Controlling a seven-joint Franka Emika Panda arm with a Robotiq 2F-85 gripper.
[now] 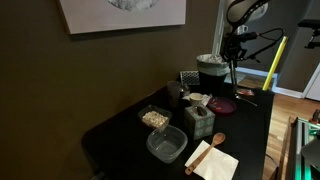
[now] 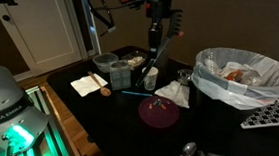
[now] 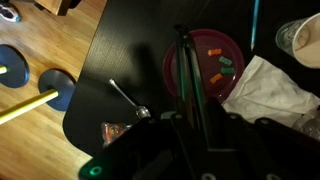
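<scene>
Now gripper (image 2: 157, 28) clamps a pair of tongs; one maroon plate (image 3: 200, 42) below

Black table (image 3: 130, 50) — plate (image 3: 205, 38), napkin (image 3: 268, 88), spoon (image 3: 125, 97).

Bench (image 1: 112, 136) carries a clear tub (image 1: 166, 146) at its near edge, with a white napkin (image 1: 212, 162) just beside it. A wooden spoon (image 1: 214, 143) lies on the napkin. In an exterior view, a white-lined bin (image 2: 236, 76) stands at right.
</scene>
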